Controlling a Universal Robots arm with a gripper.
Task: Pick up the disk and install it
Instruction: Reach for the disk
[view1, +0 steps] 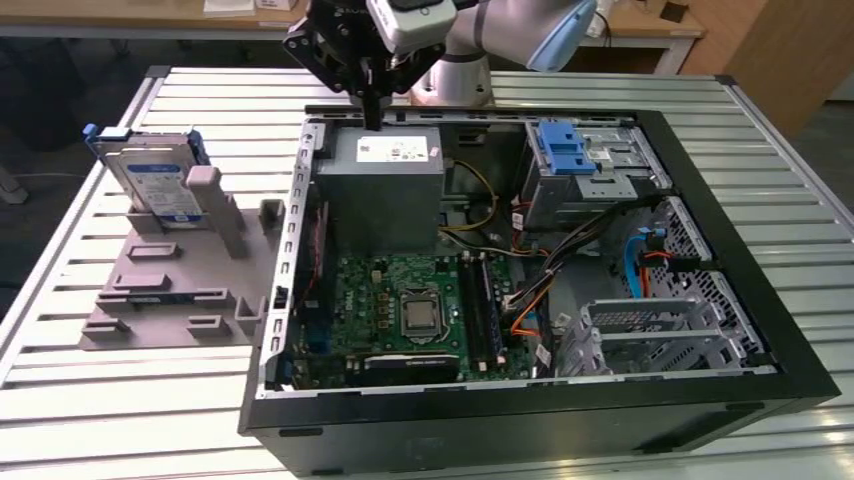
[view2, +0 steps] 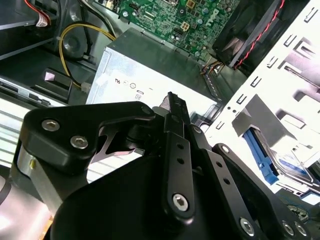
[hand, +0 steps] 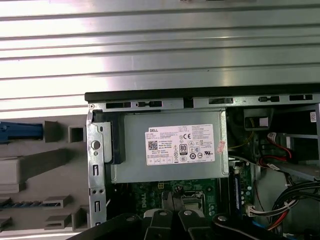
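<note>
Hovering my gripper (view1: 372, 118), fingers pressed together on nothing, above the power supply (view1: 387, 175). The disk (view1: 150, 185) is standing on edge in the grey fixture (view1: 174, 290), eight o'clock from me in the exterior view. The posts are propping it, likely to keep its faces graspable.

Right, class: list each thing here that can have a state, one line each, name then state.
disk: standing on edge on the grey fixture, not gripped.
gripper: shut, empty, above the power supply.
computer case: lying on its side, side panel off, open.
power supply: mounted inside the computer case.
</note>
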